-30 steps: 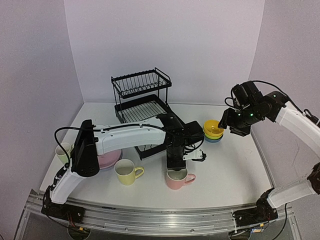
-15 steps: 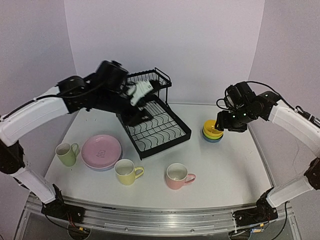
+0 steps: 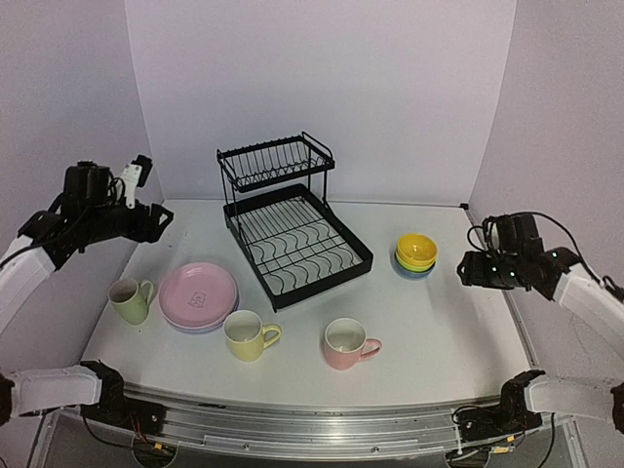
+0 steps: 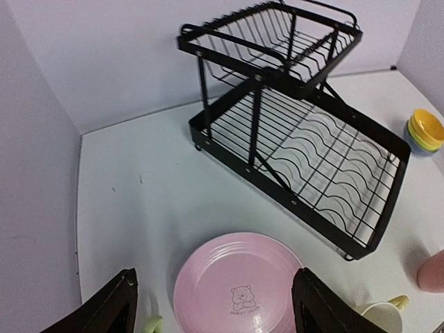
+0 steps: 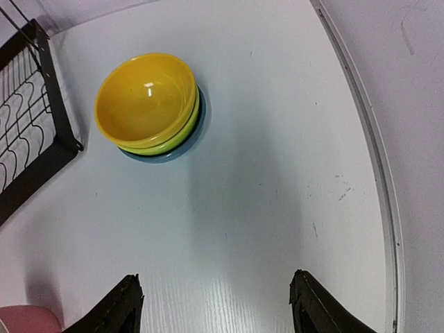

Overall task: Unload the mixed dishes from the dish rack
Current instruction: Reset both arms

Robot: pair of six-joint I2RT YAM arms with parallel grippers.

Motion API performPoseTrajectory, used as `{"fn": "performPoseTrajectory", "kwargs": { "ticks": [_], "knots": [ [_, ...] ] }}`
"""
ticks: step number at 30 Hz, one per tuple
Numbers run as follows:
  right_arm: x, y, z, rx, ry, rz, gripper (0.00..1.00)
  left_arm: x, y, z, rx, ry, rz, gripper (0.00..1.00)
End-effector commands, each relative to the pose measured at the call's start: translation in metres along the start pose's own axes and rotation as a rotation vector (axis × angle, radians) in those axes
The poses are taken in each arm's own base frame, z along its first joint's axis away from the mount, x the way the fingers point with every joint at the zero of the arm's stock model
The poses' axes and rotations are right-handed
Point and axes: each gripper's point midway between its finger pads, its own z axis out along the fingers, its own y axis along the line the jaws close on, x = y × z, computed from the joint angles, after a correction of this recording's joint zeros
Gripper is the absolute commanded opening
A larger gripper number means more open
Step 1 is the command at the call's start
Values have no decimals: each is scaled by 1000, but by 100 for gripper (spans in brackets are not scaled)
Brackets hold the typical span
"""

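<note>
Left hand [image 4: 214, 281] and right hand [image 5: 215, 277] gape empty; the rack [image 3: 292, 234] between them is bare, dishes [image 3: 198, 292] grouped on tabletop [image 3: 439, 322], so unloading looks done.

We see only a sliver of rim of the glossy blue bowl [image 5: 158, 157], buried under the green bowl [image 5: 186, 128] and the yellow bowl [image 5: 142, 97]. The bottom corner of the right wrist view cuts off the pink handled mug [image 5: 24, 320]. The left wrist view's lower edge leaves only a scrap of the light green mug [image 4: 152, 325] and clips the pale yellow mug [image 4: 379, 316]. Beneath the round pink plate [image 3: 198, 290], a thin pale edge shows, and we cannot tell how many plates make it.
</note>
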Motion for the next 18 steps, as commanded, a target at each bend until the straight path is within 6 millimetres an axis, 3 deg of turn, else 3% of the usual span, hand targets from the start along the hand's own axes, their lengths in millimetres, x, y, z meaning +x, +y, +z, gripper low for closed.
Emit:
{"fn": "performPoseTrajectory", "kwargs": {
  "ticks": [1,7,11,18],
  "knots": [
    [0,-5,-5,-44,-221,-86,70,6,18,-37,-60,-216,-41,78],
    [29,-13,4,-61,-313,-142,72,43,55,-37,-286,-309,-21,99],
    [41,-20,9,-53,-374,-139,73,59,67,-38,-357,-359,-20,100],
    [52,-31,9,-29,-434,-110,74,82,64,-33,-333,-419,-87,100]
  ]
}}
